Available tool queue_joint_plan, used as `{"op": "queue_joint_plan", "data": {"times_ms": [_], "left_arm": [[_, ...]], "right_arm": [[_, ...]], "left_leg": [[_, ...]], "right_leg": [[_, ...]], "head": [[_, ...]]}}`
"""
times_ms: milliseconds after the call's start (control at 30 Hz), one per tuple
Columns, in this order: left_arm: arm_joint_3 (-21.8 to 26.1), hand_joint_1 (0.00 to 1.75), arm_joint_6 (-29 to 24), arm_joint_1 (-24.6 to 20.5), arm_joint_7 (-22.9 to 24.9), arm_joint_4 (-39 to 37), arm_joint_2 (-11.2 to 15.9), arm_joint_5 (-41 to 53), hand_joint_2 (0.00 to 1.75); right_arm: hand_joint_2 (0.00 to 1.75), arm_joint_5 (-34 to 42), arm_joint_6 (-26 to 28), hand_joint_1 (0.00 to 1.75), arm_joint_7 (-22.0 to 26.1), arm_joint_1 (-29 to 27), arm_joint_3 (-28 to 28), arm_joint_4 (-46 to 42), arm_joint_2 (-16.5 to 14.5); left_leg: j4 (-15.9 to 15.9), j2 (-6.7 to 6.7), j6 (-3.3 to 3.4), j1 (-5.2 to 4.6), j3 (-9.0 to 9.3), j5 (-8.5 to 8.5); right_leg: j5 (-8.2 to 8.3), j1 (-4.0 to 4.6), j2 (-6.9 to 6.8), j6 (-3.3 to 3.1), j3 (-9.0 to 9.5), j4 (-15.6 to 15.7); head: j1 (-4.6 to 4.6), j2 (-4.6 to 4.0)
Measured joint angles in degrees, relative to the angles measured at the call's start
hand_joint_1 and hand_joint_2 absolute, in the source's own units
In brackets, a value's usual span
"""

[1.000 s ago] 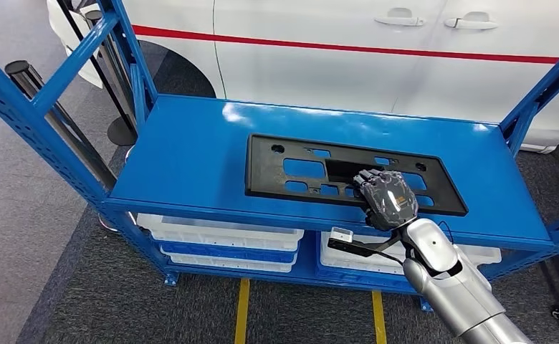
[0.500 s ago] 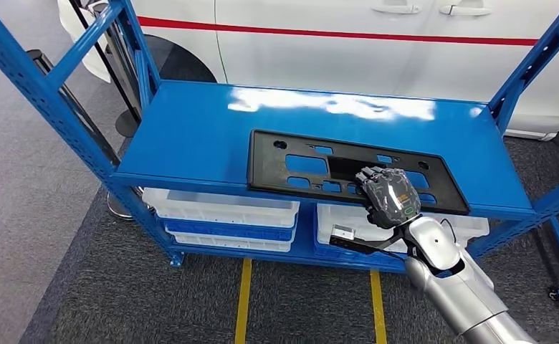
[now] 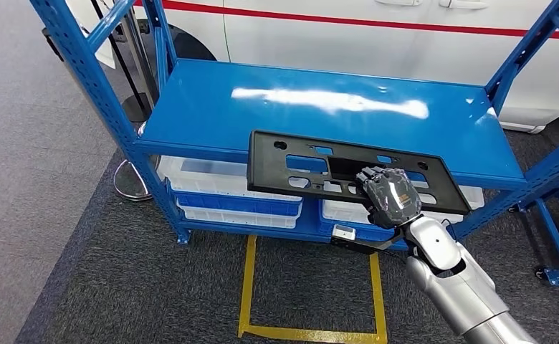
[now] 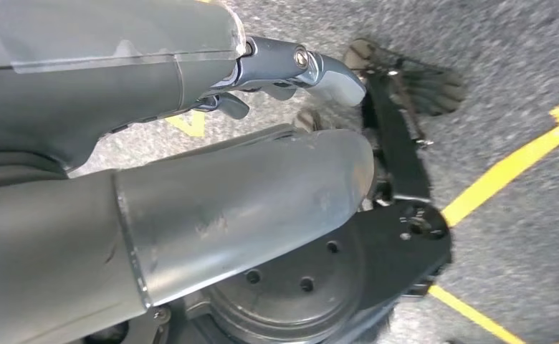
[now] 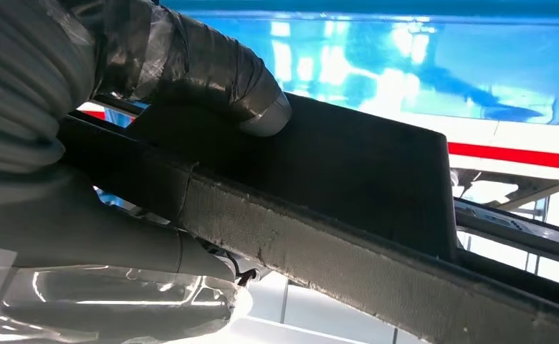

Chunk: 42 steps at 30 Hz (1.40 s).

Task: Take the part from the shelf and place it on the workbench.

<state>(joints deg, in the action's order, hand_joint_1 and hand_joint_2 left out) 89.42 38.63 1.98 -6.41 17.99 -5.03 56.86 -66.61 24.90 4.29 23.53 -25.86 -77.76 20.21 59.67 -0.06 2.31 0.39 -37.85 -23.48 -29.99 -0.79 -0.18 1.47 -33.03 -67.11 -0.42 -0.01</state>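
- The part [image 3: 348, 170], a long flat black frame, is being held by the right hand [image 3: 390, 196] along its near edge, toward its right end.
- The part is being carried in the air, just in front of the blue shelf [image 3: 212, 107].
- The long left end is being left without support, so it may tip down and twist out of the fingers.
- The blue post [image 3: 90, 79] on the left may be bumped in a turn.
- The left hand [image 4: 291, 72] is being held over the floor; it is open.
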Motion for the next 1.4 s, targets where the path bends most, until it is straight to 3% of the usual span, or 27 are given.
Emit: {"op": "queue_joint_plan", "data": {"times_ms": [67,100,167,233,300,333,367,433,467,533,600,667,700,767,833,867,900,967,1033,1067,1100,1167,1200,1233,1333,1367,1400], "left_arm": [[0.0,0.0,0.4,0.0,0.0,0.4,-0.4,-0.1,0.0],[0.0,0.0,0.5,0.1,0.0,0.5,-0.6,-0.1,0.0],[0.0,0.0,0.7,0.2,0.1,0.9,-0.7,-0.2,0.0],[0.0,0.0,0.9,0.4,0.1,1.2,-0.7,-0.2,0.0],[0.0,0.0,1.6,0.5,0.5,1.6,-0.9,-0.5,0.0],[0.0,0.0,2.1,0.5,0.8,2.1,-1.0,-0.8,0.0],[0.0,0.0,2.6,0.5,1.2,2.6,-1.2,-1.1,0.0],[0.0,0.0,3.6,0.5,2.0,4.1,-1.6,-1.7,0.0],[0.0,0.0,4.0,0.5,2.3,4.7,-1.8,-1.9,0.0],[0.0,0.0,4.5,0.4,2.6,5.9,-2.2,-2.2,0.0],[0.0,0.0,4.7,0.4,2.7,6.7,-2.6,-2.2,0.0],[0.0,0.0,4.9,0.5,2.9,7.3,-3.1,-2.3,0.0],[0.0,0.0,5.1,0.6,3.1,7.7,-3.3,-2.4,0.0],[0.0,0.0,5.8,0.6,3.7,8.9,-3.9,-3.0,0.0],[0.0,0.0,6.6,0.6,4.5,10.3,-4.5,-3.9,0.0],[0.0,0.0,7.0,0.6,4.9,11.0,-4.9,-4.2,0.0],[0.0,0.0,7.3,0.6,5.2,11.7,-5.2,-4.4,0.0],[0.0,0.0,7.8,0.6,5.7,12.7,-5.9,-4.9,0.0],[0.0,0.0,8.2,0.6,6.1,13.7,-6.6,-5.3,0.0],[0.0,0.0,8.3,0.6,6.2,14.2,-6.8,-5.4,0.0],[0.0,0.0,8.4,0.6,6.2,14.6,-7.0,-5.5,0.0],[0.0,0.0,8.6,0.8,6.4,15.3,-7.3,-5.6,0.0],[0.0,0.0,8.7,0.9,6.5,15.6,-7.4,-5.6,0.0],[0.1,0.0,8.8,0.9,6.7,15.9,-7.4,-5.7,0.0],[0.1,0.0,9.4,1.1,7.3,16.7,-7.7,-6.3,0.0],[0.1,0.0,9.7,1.0,7.6,17.1,-7.8,-6.6,0.0],[0.1,0.0,10.0,1.0,7.8,17.5,-8.0,-6.8,0.0]], "right_arm": [[1.75,0.0,0.0,1.75,0.1,0.4,0.0,-0.1,0.1],[1.75,0.1,0.0,1.75,0.1,0.6,0.0,-0.2,0.2],[1.75,0.2,-0.1,1.75,0.1,0.8,0.0,-0.2,0.2],[1.75,0.3,-0.2,1.75,0.2,0.8,0.0,-0.1,0.3],[1.75,0.7,-0.6,1.75,0.4,0.9,0.0,-0.1,0.3],[1.75,0.9,-0.9,1.75,0.4,1.0,0.0,0.0,0.4],[1.75,1.1,-1.2,1.75,0.5,1.1,0.0,0.1,0.4],[1.75,1.3,-1.8,1.75,0.7,1.5,0.0,0.4,0.5],[1.75,1.4,-2.1,1.75,0.8,1.7,0.0,0.5,0.5],[1.75,1.6,-2.2,1.75,0.9,2.0,0.0,0.6,0.7],[1.75,1.7,-2.3,1.75,1.0,2.3,0.0,0.7,0.9],[1.75,1.8,-2.4,1.75,1.0,2.5,0.0,1.0,1.0],[1.75,1.9,-2.5,1.75,1.0,2.6,0.0,1.1,1.1],[1.75,2.2,-3.1,1.75,1.0,2.9,0.0,1.3,1.3],[1.75,2.6,-3.7,1.75,1.0,3.4,0.0,1.6,1.6],[1.75,2.8,-3.9,1.75,1.0,3.6,0.0,1.8,1.7],[1.75,3.1,-4.1,1.75,1.0,3.8,0.0,1.9,1.8],[1.75,3.3,-4.3,1.75,1.0,4.4,0.0,2.1,2.0],[1.75,3.5,-4.5,1.75,1.0,5.2,0.0,2.2,2.2],[1.75,3.5,-4.6,1.75,1.1,5.5,0.0,2.2,2.2],[1.75,3.6,-4.6,1.75,1.1,5.9,0.0,2.2,2.3],[1.75,3.8,-4.9,1.75,1.1,6.2,0.0,2.3,2.5],[1.75,3.8,-5.1,1.75,1.1,6.3,-0.1,2.3,2.6],[1.75,3.9,-5.3,1.75,1.1,6.4,-0.1,2.4,2.6],[1.75,4.0,-5.7,1.75,1.1,6.7,-0.2,2.5,2.6],[1.75,4.0,-5.9,1.75,1.1,6.8,-0.3,2.5,2.6],[1.75,4.0,-6.1,1.75,1.1,6.8,-0.3,2.6,2.6]], "left_leg": [[-0.1,-0.02,-0.5,-0.12,-0.59,1.25],[-0.4,-0.02,-0.86,-0.12,-0.69,1.89],[-0.9,-0.06,-1.56,-0.04,-0.9,2.62],[1.2,-0.14,-2.02,-0.01,-1.83,-0.62],[7.4,-0.13,-2.38,0.2,-3.24,-6.9],[11.0,-0.12,-2.6,0.27,-3.73,-8.87],[13.9,-0.11,-2.82,0.31,-3.76,-9.32],[14.9,-0.1,-3.07,0.39,-1.53,-6.46],[12.5,-0.1,-3.08,0.46,1.06,-5.15],[4.5,-0.18,-2.8,0.35,7.21,-6.06],[-0.3,-0.32,-2.07,0.01,9.99,-8.07],[-0.9,-0.23,-1.03,-0.05,9.32,-7.23],[-1.0,-0.11,-0.5,-0.01,8.76,-6.46],[-1.2,0.16,0.34,0.19,7.17,-4.76],[-1.1,0.25,0.62,0.12,5.25,-3.23],[-1.1,0.27,0.59,0.09,4.27,-2.5],[-1.0,0.27,0.52,0.08,3.33,-1.82],[-0.9,0.24,0.24,0.07,1.64,-0.48],[-0.8,0.21,-0.27,-0.06,0.57,0.68],[-0.9,0.2,-0.6,-0.09,0.36,1.26],[-1.1,0.2,-0.96,-0.09,0.24,1.87],[-1.5,0.11,-1.69,-0.02,-0.03,2.8],[-1.1,0.05,-2.0,0.0,-0.47,2.04],[0.4,0.0,-2.25,0.0,-1.13,0.04],[10.3,0.0,-2.8,0.16,-3.47,-8.46],[13.4,0.01,-2.97,0.2,-3.68,-9.2],[15.1,0.01,-3.09,0.23,-3.18,-8.43]], "right_leg": [[-1.22,0.58,0.06,-0.87,5.33,7.4],[-1.68,0.81,0.04,-1.16,6.32,9.2],[-0.46,0.77,-0.18,-1.8,5.73,10.1],[1.27,0.46,-0.48,-2.64,4.43,10.7],[2.83,0.4,-0.58,-3.11,2.5,10.6],[3.59,0.43,-0.63,-3.13,1.37,10.4],[4.33,0.44,-0.67,-3.05,0.16,10.1],[5.65,0.38,-0.74,-2.75,-2.41,9.1],[6.2,0.33,-0.74,-2.5,-3.62,8.5],[7.03,0.37,-0.76,-1.87,-5.51,7.2],[7.94,0.41,-0.83,-1.14,-6.17,6.8],[8.67,0.23,-0.76,-0.39,-6.48,7.1],[7.74,0.1,-0.64,-0.05,-6.89,6.6],[2.49,-0.12,-0.41,0.54,-8.23,2.8],[-2.68,-0.2,-0.37,1.04,-9.35,-4.0],[-3.32,-0.25,-0.36,1.2,-9.34,-6.7],[-2.54,-0.29,-0.36,1.27,-8.6,-7.8],[0.49,-0.35,-0.29,1.02,-4.15,-4.4],[0.56,-0.1,-0.09,0.32,2.42,4.1],[-0.07,0.1,0.0,-0.07,4.58,7.3],[-0.64,0.33,0.04,-0.43,5.64,9.3],[0.23,0.36,-0.18,-1.23,5.16,10.1],[0.94,0.24,-0.31,-1.73,4.64,10.4],[1.81,0.09,-0.47,-2.25,3.92,10.7],[4.07,0.1,-0.65,-3.04,1.12,10.5],[4.7,0.14,-0.68,-3.03,0.06,10.2],[5.31,0.15,-0.72,-2.95,-1.06,9.9]], "head": [[0.0,0.01],[0.02,0.01],[0.09,0.01],[0.05,0.0],[-0.01,0.0],[-0.03,0.0],[-0.03,0.0],[-0.03,0.01],[-0.04,0.01],[-0.04,0.01],[-0.02,0.0],[0.01,-0.01],[0.03,-0.01],[0.08,-0.01],[0.1,0.0],[0.1,0.01],[0.1,0.0],[0.1,0.0],[0.08,0.0],[0.09,0.0],[0.08,0.0],[0.09,0.01],[0.07,0.0],[0.06,0.0],[0.05,-0.01],[0.05,-0.01],[0.04,-0.01]]}}
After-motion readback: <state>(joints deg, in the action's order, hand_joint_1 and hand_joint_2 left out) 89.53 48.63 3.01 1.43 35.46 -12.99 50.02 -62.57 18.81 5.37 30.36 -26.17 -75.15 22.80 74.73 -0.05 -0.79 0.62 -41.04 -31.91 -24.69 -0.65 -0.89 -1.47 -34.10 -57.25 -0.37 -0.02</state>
